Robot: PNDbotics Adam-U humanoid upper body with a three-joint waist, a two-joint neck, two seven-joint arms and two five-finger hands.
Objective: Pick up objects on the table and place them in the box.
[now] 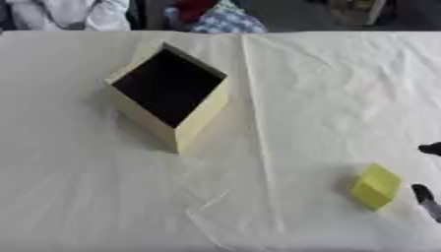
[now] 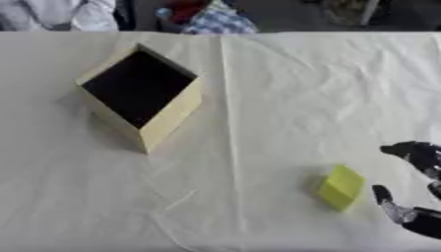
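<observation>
A creased, matt white cloth [image 1: 327,88] covers the table; the box [image 1: 200,114] looks like pale wood, matt.

Box [image 1: 170,93] far left, block [image 1: 375,186] near right.

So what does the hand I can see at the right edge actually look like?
Only the right hand shows, cut off by the picture's right edge. Its fingers are black and rounded at the tips, and the lower one has a silver-grey section behind its black tip. No cables, markings or sleeve are visible. The left hand is out of view.
</observation>
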